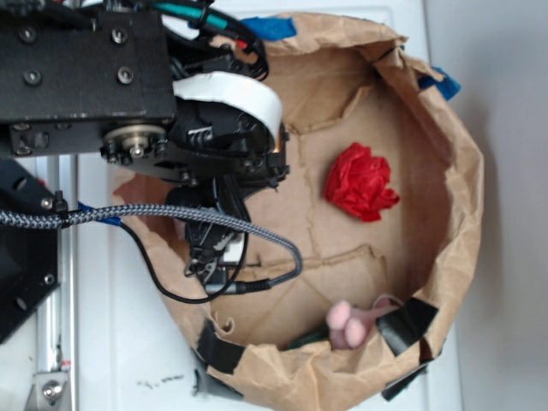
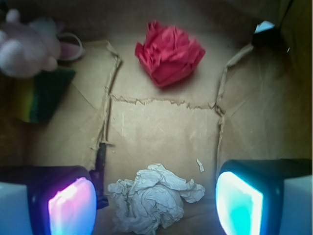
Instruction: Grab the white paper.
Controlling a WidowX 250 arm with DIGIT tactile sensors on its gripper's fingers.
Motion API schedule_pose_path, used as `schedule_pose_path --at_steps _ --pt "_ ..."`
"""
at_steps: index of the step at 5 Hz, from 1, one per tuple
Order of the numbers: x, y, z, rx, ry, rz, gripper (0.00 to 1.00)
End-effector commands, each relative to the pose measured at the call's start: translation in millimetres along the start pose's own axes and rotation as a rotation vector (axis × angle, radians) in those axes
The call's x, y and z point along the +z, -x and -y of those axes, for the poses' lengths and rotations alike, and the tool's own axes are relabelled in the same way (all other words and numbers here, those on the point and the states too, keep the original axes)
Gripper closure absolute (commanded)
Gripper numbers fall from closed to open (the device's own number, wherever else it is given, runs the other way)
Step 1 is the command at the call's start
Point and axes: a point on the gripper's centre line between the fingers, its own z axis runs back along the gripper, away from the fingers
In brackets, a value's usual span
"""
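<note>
A: Is there room around the white paper (image 2: 154,198)?

B: Yes. It sits between the two open fingers of the gripper (image 2: 156,205), with bare brown floor on each side.

A: What is in the way?

B: The red paper ball (image 2: 168,53) is well apart. The pink toy (image 2: 29,46) is off in a corner. The bag's tall walls (image 1: 458,171) close in all around.

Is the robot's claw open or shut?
Open. In the wrist view the gripper has its two fingers wide apart, with the white paper lying between them, not squeezed.

White paper (image 2: 154,198) bottom edge cropped
</note>
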Motion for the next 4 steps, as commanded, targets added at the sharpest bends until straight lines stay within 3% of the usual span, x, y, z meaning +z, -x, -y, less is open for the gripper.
schedule_pose_path --at_steps 1,2,4 --pt "-10 -3 -4 0.032 -0.026 -0.058 0.0" --pt "-26 -1 -8 0.05 -0.028 -0.131 0.0" --pt "-50 21 -5 -0.002 -0.007 -0.218 0.0"
